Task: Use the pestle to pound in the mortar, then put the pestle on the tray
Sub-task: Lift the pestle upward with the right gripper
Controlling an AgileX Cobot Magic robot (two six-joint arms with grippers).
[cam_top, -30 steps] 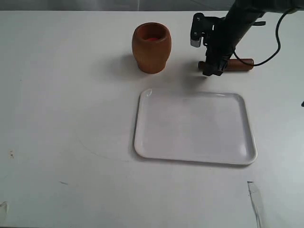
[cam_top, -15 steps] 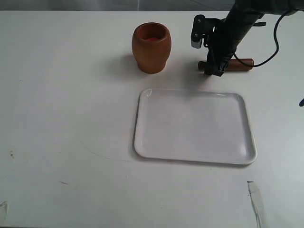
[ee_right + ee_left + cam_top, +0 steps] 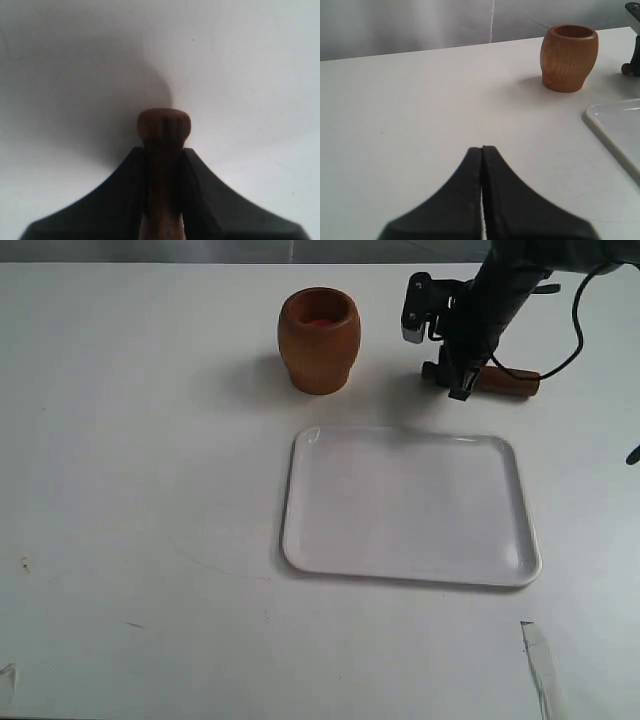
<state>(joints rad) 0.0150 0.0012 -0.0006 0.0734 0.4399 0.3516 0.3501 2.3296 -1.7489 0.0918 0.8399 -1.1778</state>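
Right claw (image 3: 458, 392) clenched on the pestle (image 3: 510, 383) near its knobbed end, just beyond the tray's (image 3: 410, 505) far edge, toward the right corner. Whether the pestle touches the tabletop (image 3: 130, 440) cannot be told. Mortar (image 3: 318, 340) upright beyond the tray's far left corner. Left claw (image 3: 482, 155) clenched, holding nothing.
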